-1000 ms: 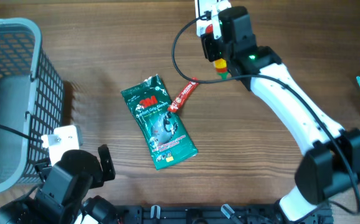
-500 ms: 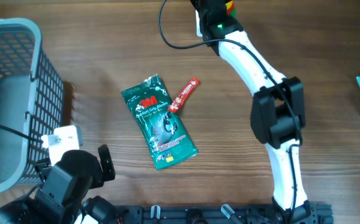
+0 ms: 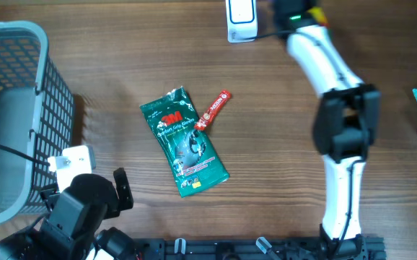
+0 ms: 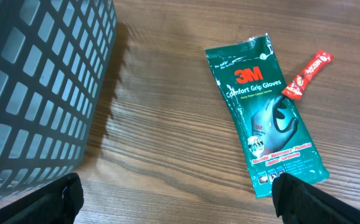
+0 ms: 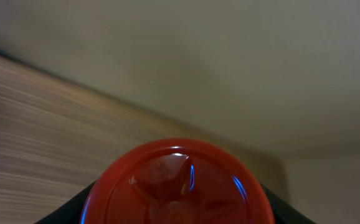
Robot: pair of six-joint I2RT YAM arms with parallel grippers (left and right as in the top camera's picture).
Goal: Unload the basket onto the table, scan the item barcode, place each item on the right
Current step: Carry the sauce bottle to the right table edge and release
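Holding a red-topped item at the far edge, just right of the white scanner, the right gripper is gripping it half-closed; the left gripper is idling wide open and empty, near left; next, probably, the item gets carried off to the right and released.

Basket far left; glove packet mid-table — sachet touching its right, scanner behind.

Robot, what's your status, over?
Left pincer open, near basket. Right pincer shut on red-topped item, near white scanner at far edge. Glove pack and red sachet mid-table, not in the way.
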